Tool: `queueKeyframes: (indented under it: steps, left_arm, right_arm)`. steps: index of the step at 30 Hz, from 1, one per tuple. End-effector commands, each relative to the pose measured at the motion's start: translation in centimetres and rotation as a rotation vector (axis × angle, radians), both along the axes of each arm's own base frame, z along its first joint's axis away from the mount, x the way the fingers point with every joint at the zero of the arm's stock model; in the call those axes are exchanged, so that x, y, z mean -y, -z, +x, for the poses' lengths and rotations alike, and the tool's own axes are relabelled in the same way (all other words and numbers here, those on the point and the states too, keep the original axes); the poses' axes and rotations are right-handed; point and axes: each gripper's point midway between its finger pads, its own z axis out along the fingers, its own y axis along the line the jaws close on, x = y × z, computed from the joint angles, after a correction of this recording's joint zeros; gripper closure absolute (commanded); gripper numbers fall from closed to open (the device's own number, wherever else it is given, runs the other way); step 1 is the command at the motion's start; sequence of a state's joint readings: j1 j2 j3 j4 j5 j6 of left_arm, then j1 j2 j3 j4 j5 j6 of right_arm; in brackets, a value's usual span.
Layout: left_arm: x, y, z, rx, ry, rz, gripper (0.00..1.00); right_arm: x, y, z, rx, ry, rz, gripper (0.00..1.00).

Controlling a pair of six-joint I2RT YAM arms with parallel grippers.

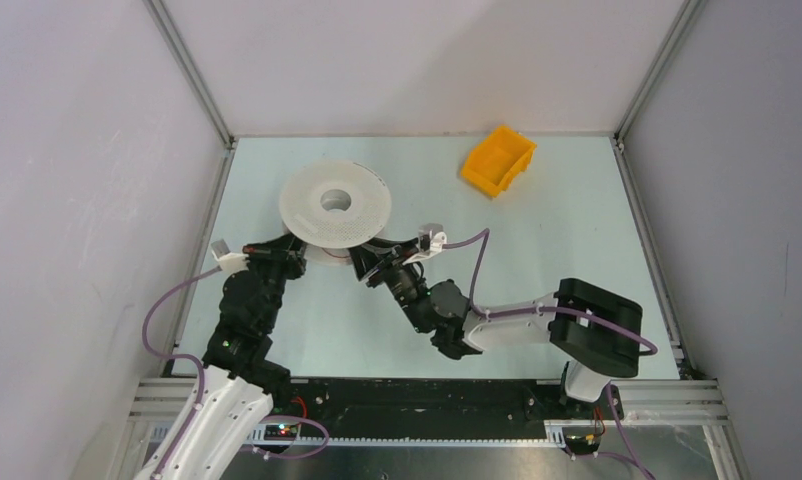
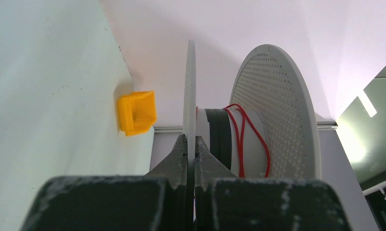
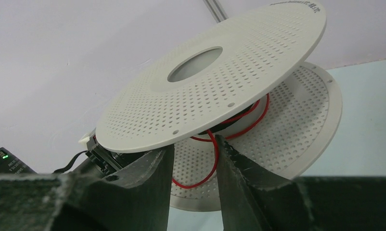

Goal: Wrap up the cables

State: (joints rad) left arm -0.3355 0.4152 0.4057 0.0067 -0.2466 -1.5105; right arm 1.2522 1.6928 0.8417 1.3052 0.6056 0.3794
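Top cam: white spool (image 1: 362, 205) is held up above the pale green table (image 1: 547, 270), a bit left of centre, both arms reaching in from the near side. Left gripper (image 1: 295, 256) is at the spool's near-left rim, right gripper (image 1: 365, 262) at the near-right rim. Orange bin (image 1: 498, 160) is far right, well apart from the spool.

Left wrist cam: the left gripper (image 2: 191, 142) is clamped hard on the thin edge of 1 flange, with both fingers pressed flat against the disc. Past it is the hub, w/ a dark band round it. The red cable (image 2: 240, 144) runs round the hub beside that band, between the 2 flanges: a few loose strands, 1 bowing out toward the perforated flange. The bin (image 2: 137, 113) shows beyond, on the table by the back wall.

Right wrist cam: the right gripper (image 3: 193, 163) is partly open, tips poked in just under the upper flange's rim. The red cable (image 3: 251, 124) comes off the hub in slack loops lying over the lower flange. 1 loop drops down thru the gap between the 2 fingers. It's not pinched, since the gap is far wider than the strand. It runs close along 1 finger's inner edge; can't tell if it touches.
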Motion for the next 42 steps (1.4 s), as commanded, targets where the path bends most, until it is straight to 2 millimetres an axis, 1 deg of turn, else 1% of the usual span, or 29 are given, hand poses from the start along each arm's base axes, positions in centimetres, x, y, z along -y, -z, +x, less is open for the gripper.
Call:
queueKeyframes:
  steps: [1, 2, 7, 12, 14, 18, 21, 24, 25, 26, 27, 28, 29, 30, 31, 32, 35, 38, 40, 42]
  left_arm:
    - [0.5, -7.3, -1.8, 0.23, 0.063, -0.147, 1.0]
    - [0.5, -7.2, -1.8, 0.229, 0.062, -0.147, 1.0]
    - [0.5, -6.9, -1.7, 0.223, 0.059, -0.143, 1.0]
    - [0.5, -6.8, -1.7, 0.222, 0.058, -0.138, 1.0]
    - [0.5, -6.8, -1.7, 0.224, 0.057, -0.133, 1.0]
    - [0.5, -6.6, -1.5, 0.221, 0.054, -0.117, 1.0]
    - [0.6, -6.6, -1.4, 0.217, 0.055, -0.106, 1.0]
    - [0.7, -6.5, -1.3, 0.216, 0.056, -0.082, 1.0]
    - [0.8, -6.4, -1.1, 0.213, 0.057, -0.073, 1.0]
    - [0.9, -6.3, -1.1, 0.21, 0.059, -0.066, 1.0]
    - [1.1, -6.1, -0.9, 0.204, 0.066, -0.049, 1.0]
    - [1.2, -6.1, -0.7, 0.202, 0.069, -0.038, 1.0]
    - [1.5, -6.0, -0.5, 0.198, 0.077, -0.017, 1.0]
    - [1.7, -6.1, -0.4, 0.202, 0.082, -0.009, 1.0]
    - [2.0, -5.8, 0.0, 0.191, 0.092, 0.008, 1.0]
    - [2.2, -6.1, 0.1, 0.207, 0.098, 0.011, 1.0]
    - [3.3, -5.2, 1.3, 0.195, 0.134, 0.062, 1.0]
    - [4.2, -4.0, 2.6, 0.179, 0.157, 0.128, 1.0]
    - [4.6, -3.1, 3.4, 0.166, 0.163, 0.165, 1.0]
    - [4.8, -2.1, 4.1, 0.15, 0.166, 0.181, 1.0]
  right_arm:
    - [0.9, 0.4, -0.5, 0.024, 0.0, -0.066, 0.57]
    - [1.0, 0.3, -0.6, 0.028, -0.002, -0.069, 0.55]
    - [1.8, -0.1, -1.3, 0.05, -0.026, -0.088, 0.51]
    - [2.5, -0.2, -2.1, 0.069, -0.049, -0.104, 0.51]
    - [3.0, -0.8, -2.5, 0.091, -0.064, -0.105, 0.5]
    - [3.4, -1.3, -3.4, 0.118, -0.104, -0.124, 0.5]
    - [3.7, -0.9, -4.2, 0.106, -0.147, -0.132, 0.5]
    - [4.6, -0.2, -5.3, 0.089, -0.194, -0.149, 0.51]
    - [4.7, 0.1, -5.6, 0.086, -0.21, -0.159, 0.51]
    - [5.0, 0.9, -6.3, 0.072, -0.246, -0.18, 0.51]
    - [5.4, 1.0, -7.1, 0.071, -0.28, -0.18, 0.51]
    - [5.6, 2.0, -7.5, 0.045, -0.304, -0.206, 0.51]
    - [6.3, 2.4, -8.2, 0.042, -0.328, -0.215, 0.52]
    - [6.6, 3.3, -8.5, 0.023, -0.338, -0.24, 0.52]
    - [7.5, 3.6, -9.0, 0.02, -0.342, -0.242, 0.52]
    - [8.0, 4.4, -9.1, 0.01, -0.34, -0.269, 0.53]
    - [10.4, 5.8, -9.3, -0.009, -0.304, -0.302, 0.53]
    - [12.1, 6.1, -9.1, -0.019, -0.265, -0.32, 0.53]
    - [13.1, 5.8, -8.9, -0.012, -0.237, -0.325, 0.53]
    - [14.1, 5.0, -8.8, 0.008, -0.209, -0.314, 0.52]
